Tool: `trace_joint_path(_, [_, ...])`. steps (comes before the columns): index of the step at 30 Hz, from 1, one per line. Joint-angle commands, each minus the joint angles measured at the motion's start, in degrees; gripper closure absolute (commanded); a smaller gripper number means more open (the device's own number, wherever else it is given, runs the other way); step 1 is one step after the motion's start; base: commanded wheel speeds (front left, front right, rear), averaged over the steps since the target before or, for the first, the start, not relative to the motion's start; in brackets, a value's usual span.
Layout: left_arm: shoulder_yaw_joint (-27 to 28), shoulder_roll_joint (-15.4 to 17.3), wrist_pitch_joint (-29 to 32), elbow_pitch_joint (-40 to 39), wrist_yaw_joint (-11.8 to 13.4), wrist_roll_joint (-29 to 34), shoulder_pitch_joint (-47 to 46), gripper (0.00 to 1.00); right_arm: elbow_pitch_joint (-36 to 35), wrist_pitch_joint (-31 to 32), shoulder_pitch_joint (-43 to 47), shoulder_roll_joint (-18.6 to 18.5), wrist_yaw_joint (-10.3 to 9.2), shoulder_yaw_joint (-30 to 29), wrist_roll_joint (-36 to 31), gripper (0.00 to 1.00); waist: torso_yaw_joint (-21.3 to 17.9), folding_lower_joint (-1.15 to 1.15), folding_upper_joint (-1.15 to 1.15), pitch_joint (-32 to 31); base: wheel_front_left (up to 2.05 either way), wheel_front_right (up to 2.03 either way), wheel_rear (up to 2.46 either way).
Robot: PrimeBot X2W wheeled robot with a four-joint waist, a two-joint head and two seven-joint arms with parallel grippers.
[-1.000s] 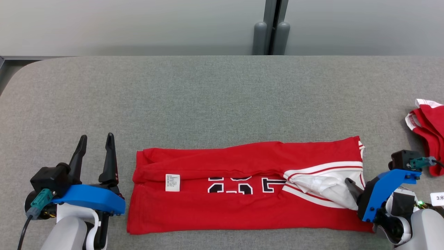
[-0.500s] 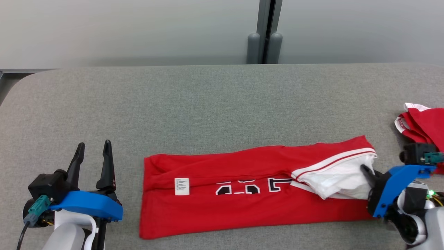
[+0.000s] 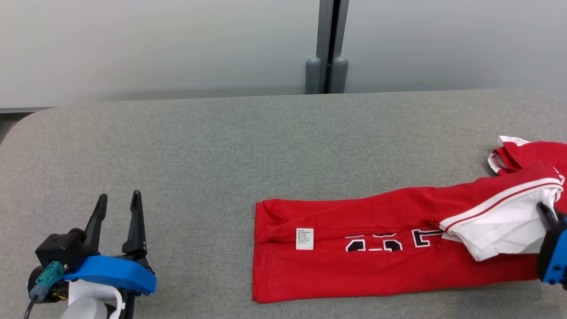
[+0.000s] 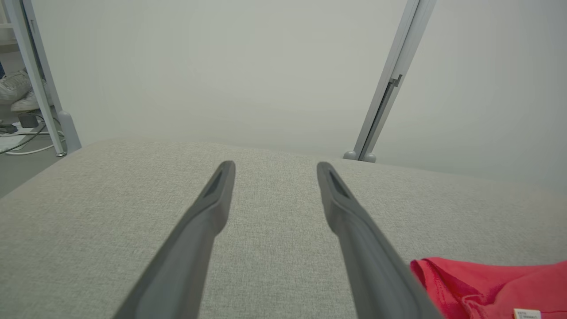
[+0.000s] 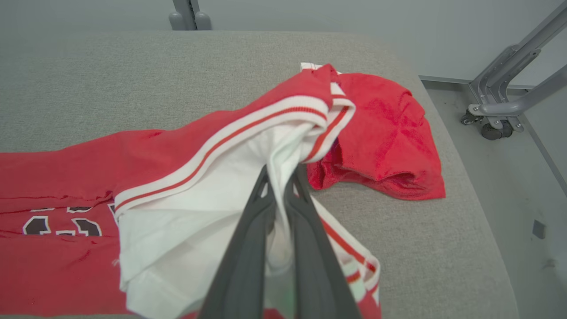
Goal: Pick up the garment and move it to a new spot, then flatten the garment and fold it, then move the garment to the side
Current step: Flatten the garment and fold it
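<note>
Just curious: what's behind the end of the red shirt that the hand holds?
A second red garment lies crumpled on the grey table, behind the shirt end pinched in the right hand. The raised cloth hides part of it.

Left gripper point(image 3: 119, 196) first: two long dark fingers point(image 3: 135, 221), slim and tapering to narrow tips, matte charcoal up close. Behind them sits a bright blue curved bracket point(image 3: 110, 270), and beside it a boxy black camera block point(image 3: 60, 243). A teal connector point(image 3: 49, 268) plugs in there, with a dark cable point(image 3: 30, 303) trailing off it. Below is a pale white forearm shell point(image 3: 86, 305). The right gripper point(image 5: 282, 177) has the same dark fingers and a matching blue plate point(image 3: 556, 259).
</note>
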Motion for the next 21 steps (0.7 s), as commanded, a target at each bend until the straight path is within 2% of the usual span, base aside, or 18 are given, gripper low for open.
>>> trace_joint_path(1, [0.0, 0.3, 0.2, -0.2, 0.1, -0.1, 0.3, 0.0, -1.2, 0.6, 0.7, 0.8, 0.03, 0.4, -0.5, 1.0, 0.0, 0.0, 0.0, -0.1, 0.0, 0.0, 0.0])
trace_joint_path(5, [-0.4, 0.4, 0.3, -0.4, 0.0, -0.1, 0.6, 0.0, -4.1, 3.8, 1.7, 2.4, 0.03, 5.0, -1.0, 1.0, -0.1, 0.0, 0.0, -0.3, 0.0, 0.0, 0.0])
trace_joint_path(12, [-1.1, 0.5, 0.4, -0.4, 0.1, 0.2, 0.5, 0.0, -6.8, 6.4, -1.6, 4.0, 0.03, 22.2, 1.2, 1.0, -0.1, 0.0, 0.0, -0.2, 0.0, 0.0, 0.0])
trace_joint_path(17, [-1.5, 0.3, 0.7, -0.6, 0.0, 0.3, -0.8, 0.0, -1.8, 5.0, -6.6, 6.3, 0.03, 32.8, 2.8, 1.0, 0.5, 0.0, 0.0, 0.4, 0.0, 0.0, 0.0])
trace_joint_path(21, [-2.4, -0.2, 0.8, -0.4, -0.3, 0.6, -1.9, 0.0, 5.5, 2.3, -10.8, 9.3, 0.03, 37.8, 3.4, 1.0, 1.4, 0.0, 0.0, 1.3, 0.0, 0.0, 0.0])
